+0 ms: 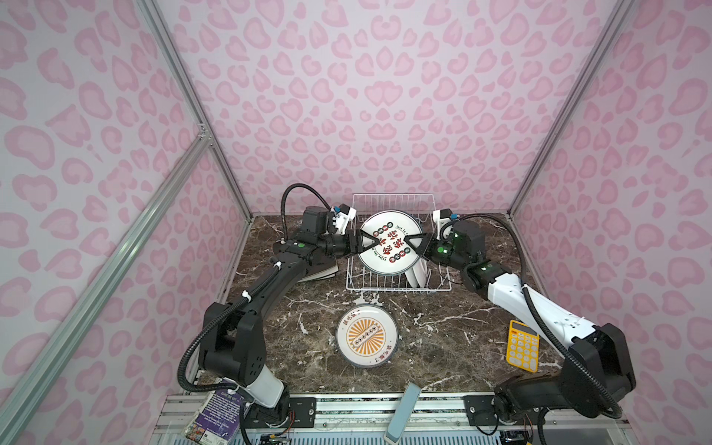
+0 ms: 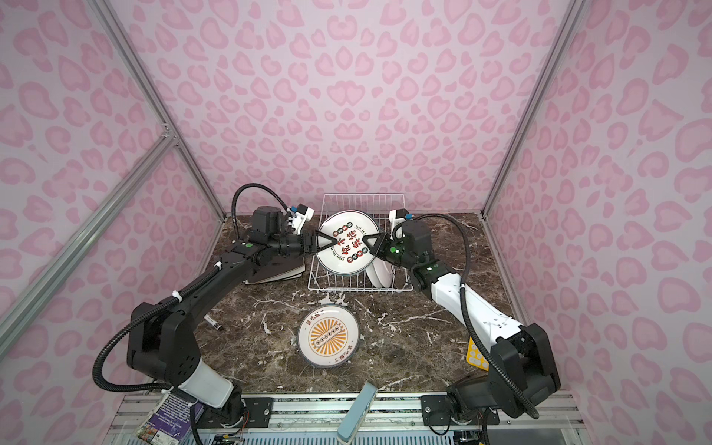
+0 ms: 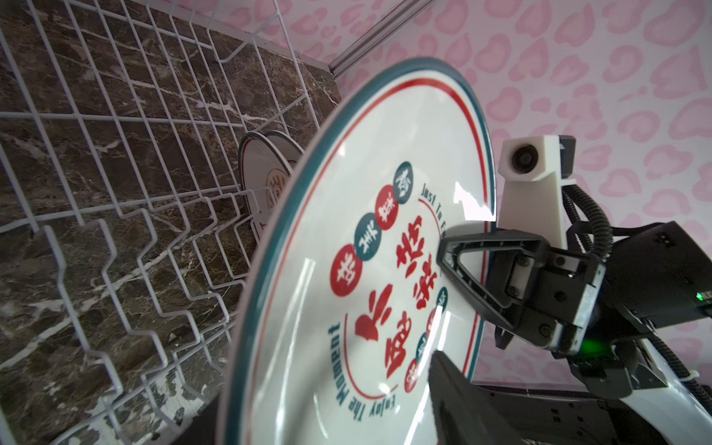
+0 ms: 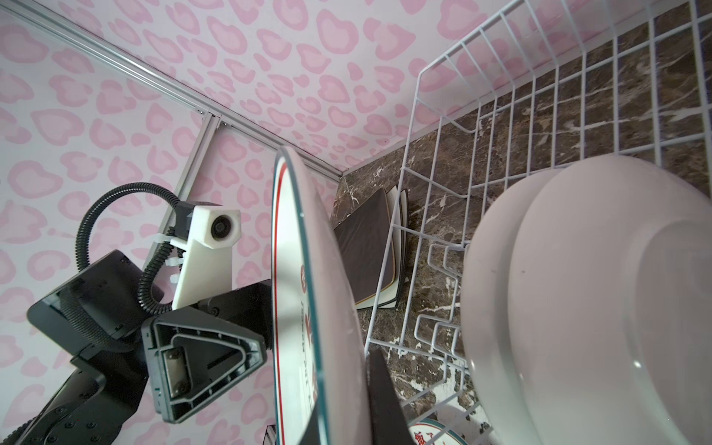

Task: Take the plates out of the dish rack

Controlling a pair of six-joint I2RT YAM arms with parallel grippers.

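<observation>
A white wire dish rack (image 1: 393, 200) stands at the back middle of a dark marble table (image 1: 443, 339). Within its outline in both top views, a round plate with red characters (image 1: 390, 246) is held on edge, its printed face toward the front. The right gripper (image 1: 409, 242) is clamped on the plate's right rim. The left gripper (image 1: 369, 242) sits at the left rim, and whether it pinches the plate cannot be told.

Two white plates (image 1: 418, 274) stand on edge at the rack's right end, close beneath the right gripper. Just left of the rack, under the left arm, lies a stack of square plates (image 1: 323, 272) with a dark brown one on top.

In front of the rack, a round plate with an orange sunburst (image 1: 366, 336) lies flat with open marble around it. A yellow calculator (image 1: 523, 345) lies near the table's right edge. A marker pen (image 2: 213, 323) lies near the left edge.
</observation>
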